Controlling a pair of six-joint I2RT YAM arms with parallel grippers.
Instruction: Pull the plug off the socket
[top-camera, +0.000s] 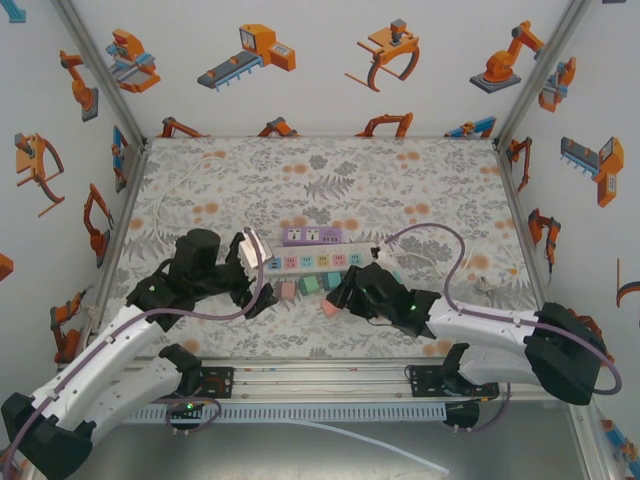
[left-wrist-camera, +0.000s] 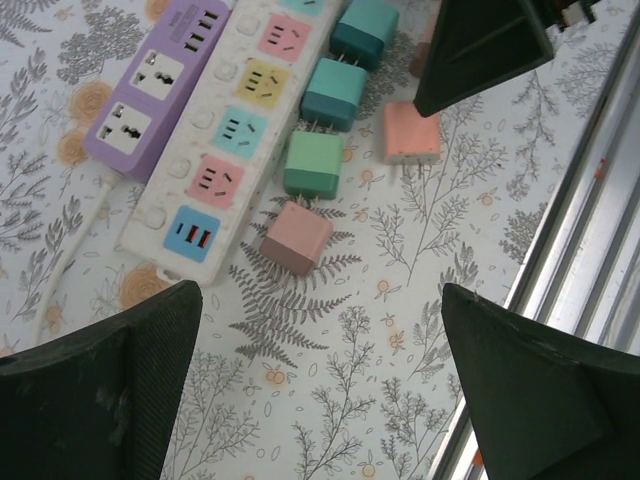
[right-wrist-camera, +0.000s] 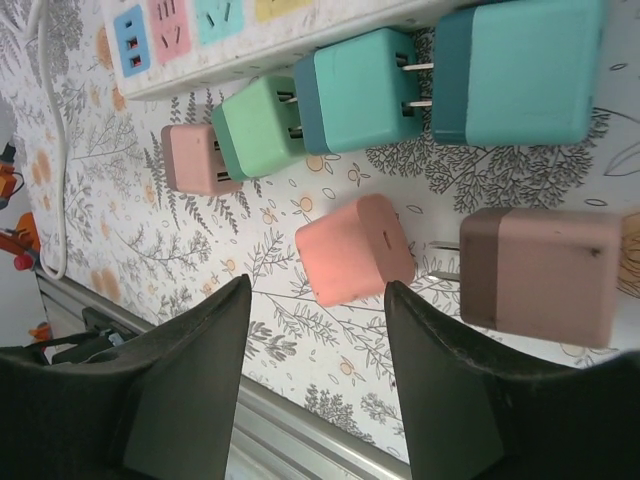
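Salmon plug (right-wrist-camera: 355, 250) lies loose toward the surface's (top-camera: 420, 180) near edge — off the white power strip (left-wrist-camera: 240, 130), a brown plug (right-wrist-camera: 545, 275) just beside it. Right gripper (right-wrist-camera: 315, 390), half open, hangs near it; left gripper (left-wrist-camera: 320, 400) likewise released — empty.

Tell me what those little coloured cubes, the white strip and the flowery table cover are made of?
The cubes, like the salmon cube, look like matte moulded plastic: rounded edges, even colour. The white strip seems smooth plastic with a slight sheen. The table cover looks like a flat printed sheet, paper or vinyl; I cannot tell which.
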